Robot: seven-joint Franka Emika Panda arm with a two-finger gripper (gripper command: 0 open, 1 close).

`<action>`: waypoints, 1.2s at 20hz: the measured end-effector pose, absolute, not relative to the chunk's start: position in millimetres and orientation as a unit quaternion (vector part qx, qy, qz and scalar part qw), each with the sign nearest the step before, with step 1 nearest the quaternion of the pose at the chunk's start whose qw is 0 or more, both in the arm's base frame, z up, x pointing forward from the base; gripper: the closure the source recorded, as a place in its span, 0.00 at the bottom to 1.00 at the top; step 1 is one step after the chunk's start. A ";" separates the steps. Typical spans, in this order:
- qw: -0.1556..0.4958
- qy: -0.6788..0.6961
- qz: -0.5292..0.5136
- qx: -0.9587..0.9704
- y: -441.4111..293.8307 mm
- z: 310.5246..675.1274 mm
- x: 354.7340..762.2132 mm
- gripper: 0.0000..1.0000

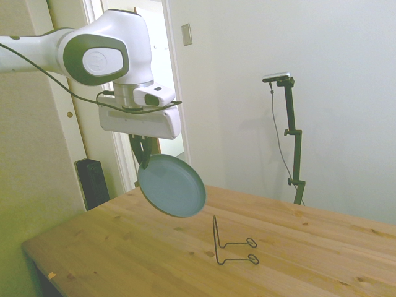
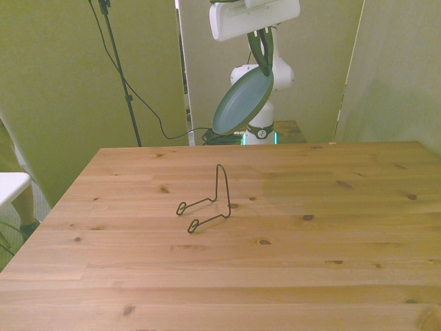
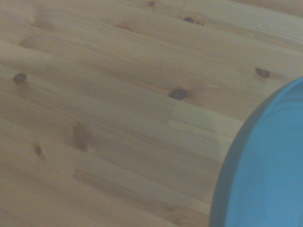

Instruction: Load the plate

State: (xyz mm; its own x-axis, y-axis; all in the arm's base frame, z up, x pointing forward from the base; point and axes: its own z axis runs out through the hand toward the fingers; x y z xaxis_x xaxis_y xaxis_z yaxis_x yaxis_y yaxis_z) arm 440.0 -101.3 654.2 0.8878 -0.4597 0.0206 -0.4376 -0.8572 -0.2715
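I hold the plate [image 1: 171, 185] by its upper rim, my gripper [image 1: 144, 151] pinched shut on that edge, and it hangs tilted in the air, well above the table [image 1: 124, 253]. In the side view it hovers over the table's far edge, near the corner by the doorway. The wire stand [image 1: 230, 244] sits below and apart from it, about mid-table, with its upright back and two looped feet resting on the wood. The wrist view shows only a curve of the plate's rim [image 3: 227, 161] against bare planks [image 3: 118, 109].

The plate looks stiff and matte, probably light enough for a rim grip, though I judge it would crack or chip if dropped from this height. Held by one edge it can swing or twist between my fingers, so I would move slowly. The raised rim is the only sensible place to hold it, and I already have it there.

Loading is not yet done: the plate must come down with its lower edge between the stand's feet and its back leaning on the upright. The thin stand may slide or tip if nudged.
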 end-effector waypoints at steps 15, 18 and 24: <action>0.231 0.216 0.074 -0.946 -211.1 668.5 506.3 1.00; 0.246 0.211 0.084 -0.942 -230.4 662.2 511.1 1.00; 0.258 0.198 0.092 -0.941 -248.4 636.0 534.3 1.00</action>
State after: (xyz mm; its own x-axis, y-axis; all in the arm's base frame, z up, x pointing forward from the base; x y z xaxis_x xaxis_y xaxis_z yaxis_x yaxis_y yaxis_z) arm 534.3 -248.4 636.0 0.9044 -0.3255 -0.2758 -0.4207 -0.7879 -0.4498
